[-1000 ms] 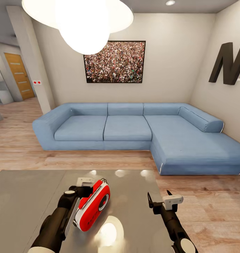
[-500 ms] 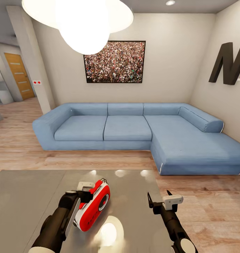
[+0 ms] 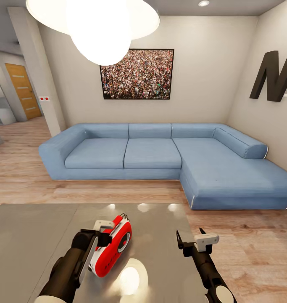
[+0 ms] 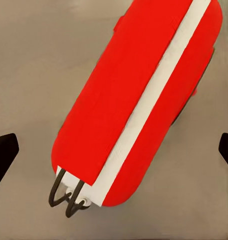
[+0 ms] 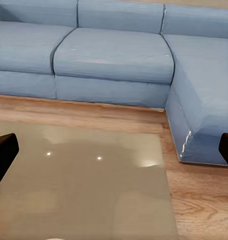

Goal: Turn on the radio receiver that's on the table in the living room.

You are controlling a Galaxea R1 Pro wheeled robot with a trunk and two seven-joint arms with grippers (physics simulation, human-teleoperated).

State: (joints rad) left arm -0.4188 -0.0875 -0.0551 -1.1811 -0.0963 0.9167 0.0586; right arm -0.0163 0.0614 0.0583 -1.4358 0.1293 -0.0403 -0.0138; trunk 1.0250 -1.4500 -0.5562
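now | left gripper [image 4: 114, 150] jaws spread wide over radio receiver [image 3: 114, 246] lying on table [image 3: 30, 235] | right gripper [image 3: 193, 240] jaws apart, idle | press switch gently, avoid sliding radio

Bare table [image 3: 30, 235] top all round radio receiver [image 3: 114, 248]; sofa [image 3: 160, 155] well beyond far edge, floor between.

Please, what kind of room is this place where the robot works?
Most likely a home living room. A blue L-shaped sofa stands against the wall under a framed crowd picture, and a low glossy table in front carries a red radio on a wood plank floor.
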